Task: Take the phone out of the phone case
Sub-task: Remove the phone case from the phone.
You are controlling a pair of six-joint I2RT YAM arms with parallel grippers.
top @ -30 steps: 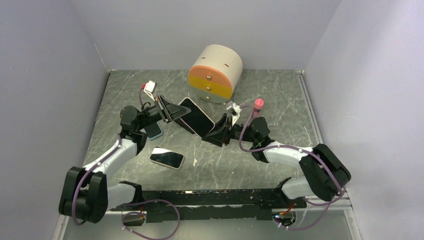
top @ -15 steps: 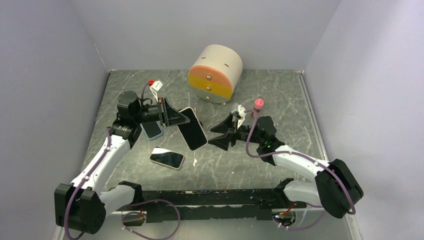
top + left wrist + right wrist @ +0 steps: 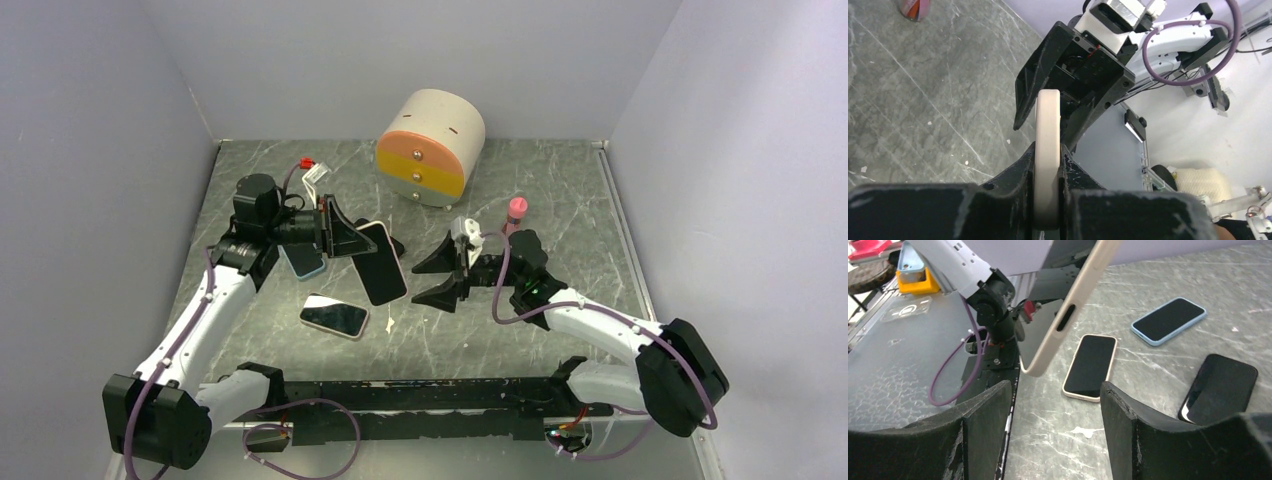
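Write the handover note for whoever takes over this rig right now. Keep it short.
Left gripper: shut on the cream-cased phone, holding it off the table.
Right gripper: open, facing that phone's free end, not touching it.
Lying on the table: a second cream-edged phone, a blue-cased phone, a black phone.
Done: cased phone lifted and presented.
Left: the phone looks to be in its case; the right gripper probably has to grip and work the two apart.
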